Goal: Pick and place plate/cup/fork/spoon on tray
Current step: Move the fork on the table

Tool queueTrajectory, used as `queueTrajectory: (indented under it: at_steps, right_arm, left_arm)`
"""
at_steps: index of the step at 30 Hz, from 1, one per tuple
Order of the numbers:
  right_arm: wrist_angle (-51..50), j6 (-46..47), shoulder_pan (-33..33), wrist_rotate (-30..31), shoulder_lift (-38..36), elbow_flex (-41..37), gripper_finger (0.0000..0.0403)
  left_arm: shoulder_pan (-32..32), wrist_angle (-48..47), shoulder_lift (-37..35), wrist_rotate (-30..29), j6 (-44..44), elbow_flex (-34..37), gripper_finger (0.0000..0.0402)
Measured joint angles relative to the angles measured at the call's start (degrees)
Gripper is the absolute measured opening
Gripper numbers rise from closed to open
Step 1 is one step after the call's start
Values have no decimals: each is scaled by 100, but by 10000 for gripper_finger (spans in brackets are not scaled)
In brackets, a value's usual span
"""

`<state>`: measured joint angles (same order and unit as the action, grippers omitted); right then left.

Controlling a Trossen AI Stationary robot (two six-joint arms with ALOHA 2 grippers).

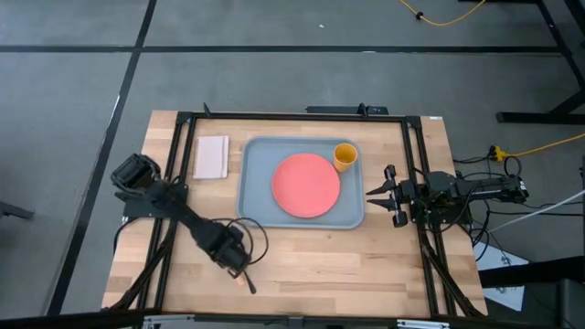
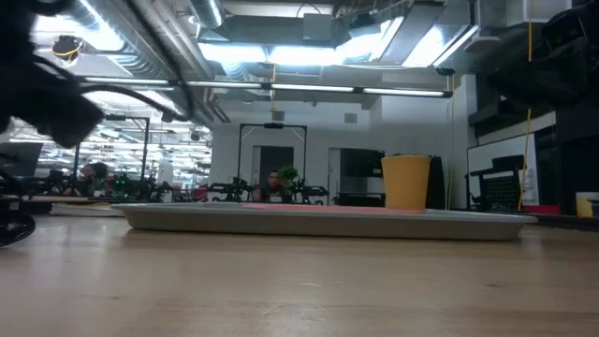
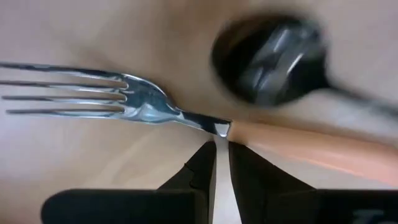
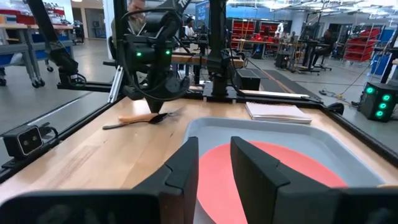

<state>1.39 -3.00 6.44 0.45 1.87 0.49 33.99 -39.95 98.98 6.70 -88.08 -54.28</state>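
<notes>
The left hand (image 1: 239, 267), fingers nearly closed and gripping the fork, hovers by the spoon (image 3: 273, 59) on the table (image 1: 311, 256). Plate (image 1: 305, 185) and cup (image 1: 345, 156) sit on the tray (image 1: 254, 174). The right hand (image 1: 373, 193) waits beside it, slightly open and empty.

Both arms: dark, near-black housings, jointed links. Black cables loop around the left arm's wrist block. Left gripper (image 3: 216, 163): two matte black wedge-shaped fingers (image 3: 193, 171). Right gripper (image 4: 214, 165): broad black angular fingers (image 4: 258, 171). Seen from the right wrist, the left arm carries green indicator lights, with black cable at about 12 o'clock above them.
</notes>
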Motion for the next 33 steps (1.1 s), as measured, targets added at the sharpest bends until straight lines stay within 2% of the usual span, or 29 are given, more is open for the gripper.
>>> queueTrajectory:
  at_steps: [12, 16, 19, 23, 33]
  right_arm:
    - [0, -55, -2, -2, 0, 0, 99]
    - [2, -53, -2, -2, 0, 0, 99]
    - [2, -24, -2, -9, -2, 0, 99]
    - [2, -18, 0, -11, -1, 0, 99]
    - [2, -9, 0, -10, -1, 0, 99]
  left_arm:
    - [-815, 466, -2, -356, 171, 0, 39]
    - [-950, 446, -4, -39, 505, 0, 39]
    - [-944, 372, -24, 364, 613, 0, 39]
    - [-780, 466, -24, 516, 456, 2, 39]
    - [-292, 653, -26, 479, 12, 4, 39]
